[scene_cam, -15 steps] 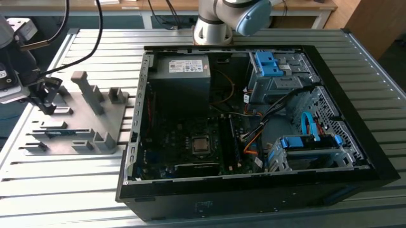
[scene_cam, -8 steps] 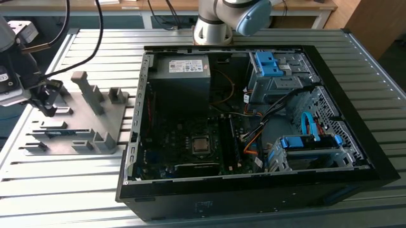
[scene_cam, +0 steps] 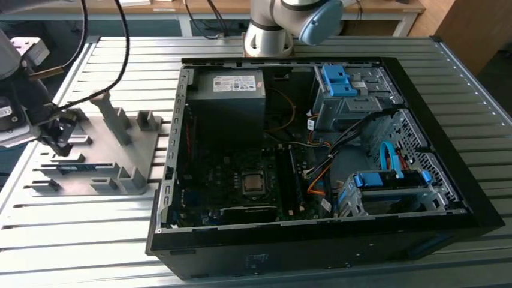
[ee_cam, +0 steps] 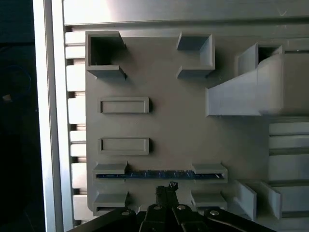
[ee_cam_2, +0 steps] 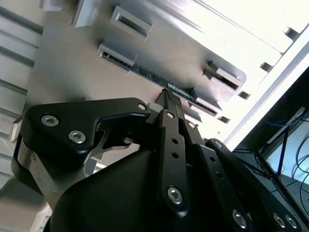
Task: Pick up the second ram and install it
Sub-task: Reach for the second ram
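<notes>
The second ram (ee_cam: pixel 159 175) is a dark blue-green stick standing on edge between two grey slotted blocks of the holder plate (ee_cam: pixel 174 121). It also shows as a thin strip in the exterior view (scene_cam: pixel 80 168) and in the second wrist view (ee_cam_2: pixel 154 77). My gripper (ee_cam: pixel 165 187) hangs over the plate at the exterior view's left (scene_cam: pixel 54 141), its black fingertips (ee_cam_2: pixel 169 95) close together, just beside the stick's middle and apart from it. Nothing is between the fingers.
The open computer case (scene_cam: pixel 320 150) lies at the exterior view's right of the plate, with its motherboard (scene_cam: pixel 240 180) and black memory slots inside. Grey upright posts (scene_cam: pixel 112 117) rise from the plate near the gripper. Cables (scene_cam: pixel 88 54) hang above the plate.
</notes>
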Robot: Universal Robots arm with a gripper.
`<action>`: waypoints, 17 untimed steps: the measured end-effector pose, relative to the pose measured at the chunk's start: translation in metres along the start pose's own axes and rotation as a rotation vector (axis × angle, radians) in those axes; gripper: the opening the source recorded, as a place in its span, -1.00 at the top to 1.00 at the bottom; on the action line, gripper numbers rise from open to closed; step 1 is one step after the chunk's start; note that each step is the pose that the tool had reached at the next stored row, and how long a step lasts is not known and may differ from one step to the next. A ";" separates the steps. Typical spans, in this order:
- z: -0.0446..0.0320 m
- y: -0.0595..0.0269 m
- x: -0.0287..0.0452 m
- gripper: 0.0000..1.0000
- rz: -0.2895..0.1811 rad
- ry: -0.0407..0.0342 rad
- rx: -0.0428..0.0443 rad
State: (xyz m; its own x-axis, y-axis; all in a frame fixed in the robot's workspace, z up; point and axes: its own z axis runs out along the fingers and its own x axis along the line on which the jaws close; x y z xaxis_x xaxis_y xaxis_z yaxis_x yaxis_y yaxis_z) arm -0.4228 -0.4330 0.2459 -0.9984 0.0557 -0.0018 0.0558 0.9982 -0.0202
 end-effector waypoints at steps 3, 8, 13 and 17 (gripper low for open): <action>0.0039 -0.0030 -0.0002 0.80 0.000 0.0007 -0.0106; 0.0107 -0.0074 -0.0005 0.80 0.000 0.0014 -0.0286; 0.0136 -0.0075 -0.0004 0.80 0.000 0.0017 -0.0292; 0.0137 -0.0075 -0.0004 0.80 0.000 0.0017 -0.0292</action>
State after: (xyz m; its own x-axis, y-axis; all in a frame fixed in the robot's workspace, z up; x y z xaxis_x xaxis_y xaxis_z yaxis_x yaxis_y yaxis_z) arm -0.4228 -0.4408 0.2323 -0.9984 0.0558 -0.0001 0.0558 0.9984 0.0091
